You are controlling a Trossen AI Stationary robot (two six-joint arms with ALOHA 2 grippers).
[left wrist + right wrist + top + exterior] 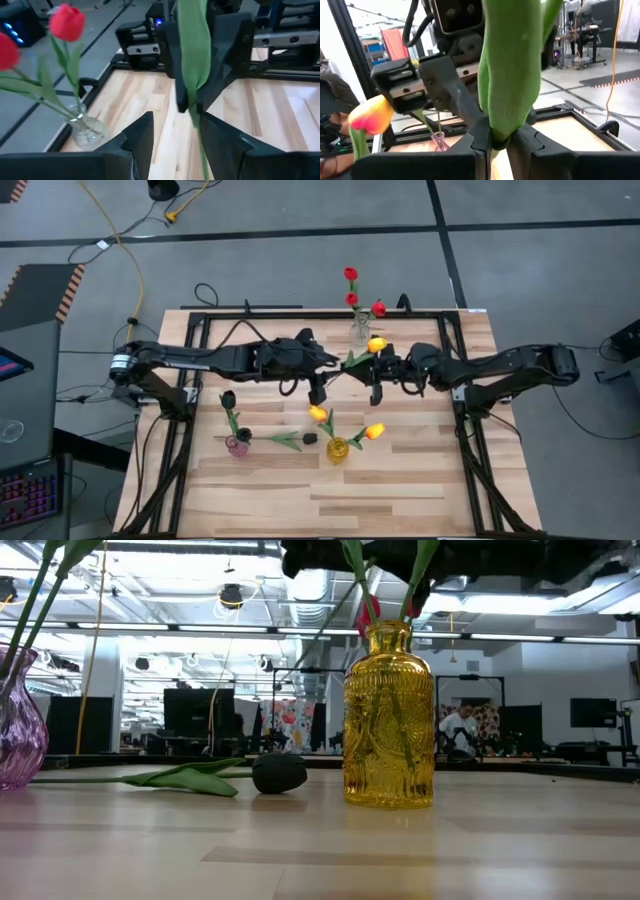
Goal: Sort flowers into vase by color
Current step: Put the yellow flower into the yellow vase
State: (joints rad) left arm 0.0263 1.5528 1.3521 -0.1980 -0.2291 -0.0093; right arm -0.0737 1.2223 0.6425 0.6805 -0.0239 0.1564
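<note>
Handover: both claws meet mid-table, near the far edge, on one yellow tulip (pixel 376 345).
Right claw (pixel 501 142): pinched narrow on the tulip's green stem.
Left claw (pixel 176 131): parted, stem between the fingers, not gripped.
Axis: stem runs across the table between the claws, head toward the right arm.
Yellow vase (pixel 338 449): toward the near edge from both claws, at about the same distance from each.
Writing: none readable.

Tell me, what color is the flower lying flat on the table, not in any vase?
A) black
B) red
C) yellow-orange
A: the black tulip lies on its side on the table between the purple vase and the yellow vase, while the red ones stand in the clear vase.
</note>
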